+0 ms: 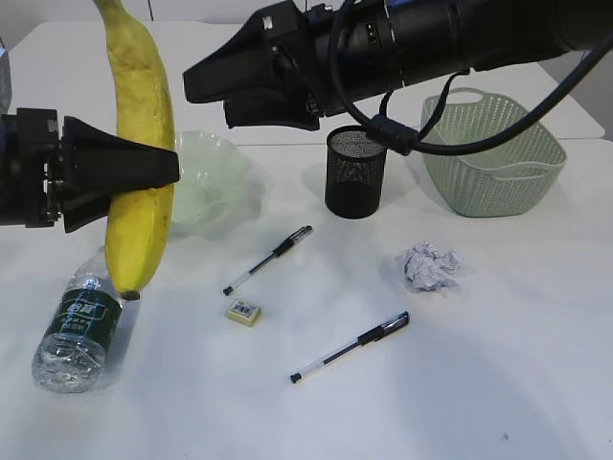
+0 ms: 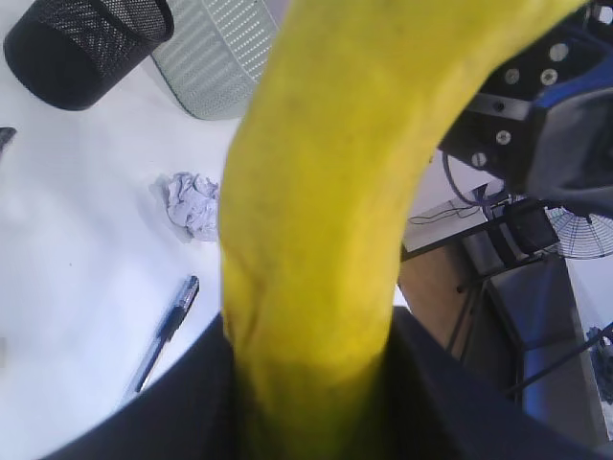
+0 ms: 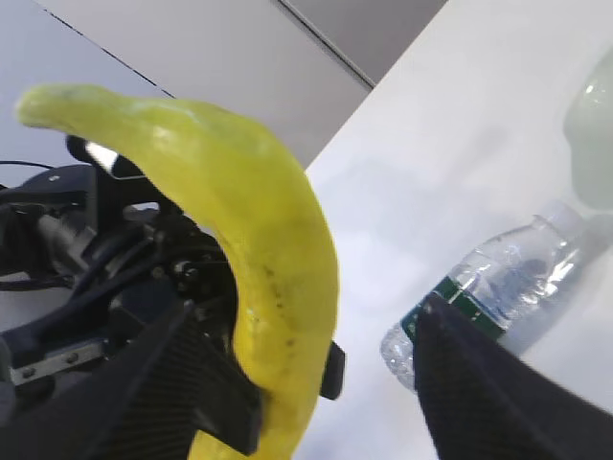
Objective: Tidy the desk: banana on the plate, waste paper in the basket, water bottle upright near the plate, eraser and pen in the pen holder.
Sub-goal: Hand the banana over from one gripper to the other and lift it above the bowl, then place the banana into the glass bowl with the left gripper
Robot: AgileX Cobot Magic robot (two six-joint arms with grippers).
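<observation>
My left gripper [image 1: 158, 172] is shut on the yellow banana [image 1: 139, 144] and holds it upright above the table's left side; in the left wrist view the banana [image 2: 326, 192] fills the space between the fingers. My right gripper [image 1: 209, 96] stands open just right of the banana's upper half, facing the banana [image 3: 259, 259] without gripping it. The water bottle [image 1: 81, 331] lies on its side below the banana. The pale green plate [image 1: 206, 177] sits behind it. An eraser [image 1: 244, 312], two pens [image 1: 270, 260] [image 1: 352, 347] and waste paper [image 1: 431, 265] lie on the table.
The black mesh pen holder [image 1: 355, 172] stands at the back middle. The green basket [image 1: 493, 153] stands at the back right. The right arm and its cables span the upper part of the exterior view above both.
</observation>
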